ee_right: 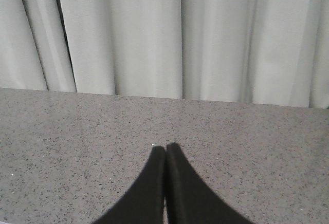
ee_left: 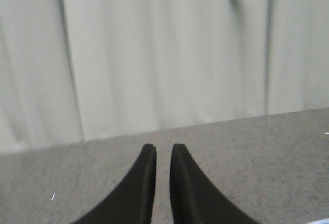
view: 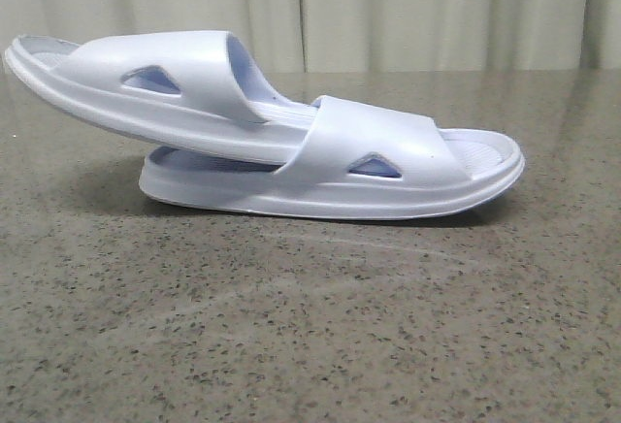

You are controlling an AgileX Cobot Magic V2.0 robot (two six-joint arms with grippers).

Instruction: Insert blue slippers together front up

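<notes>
Two pale blue-lilac slippers lie on the table in the front view. The lower slipper (view: pixel 388 190) lies flat. The upper slipper (view: pixel 184 74) is tilted, its left end raised, and its right end is pushed in under the lower slipper's strap. Neither gripper shows in the front view. In the left wrist view my left gripper (ee_left: pixel 163 147) is empty, its black fingers a narrow gap apart above bare table. In the right wrist view my right gripper (ee_right: pixel 165 146) is shut on nothing, fingers touching. Neither wrist view shows a slipper clearly.
The speckled grey stone table (view: pixel 310 336) runs back to a pale pleated curtain (view: pixel 437 11), which fills the background in both wrist views. A thin pale sliver (ee_left: pixel 320 222) sits at the corner of the left wrist view; I cannot tell what it is.
</notes>
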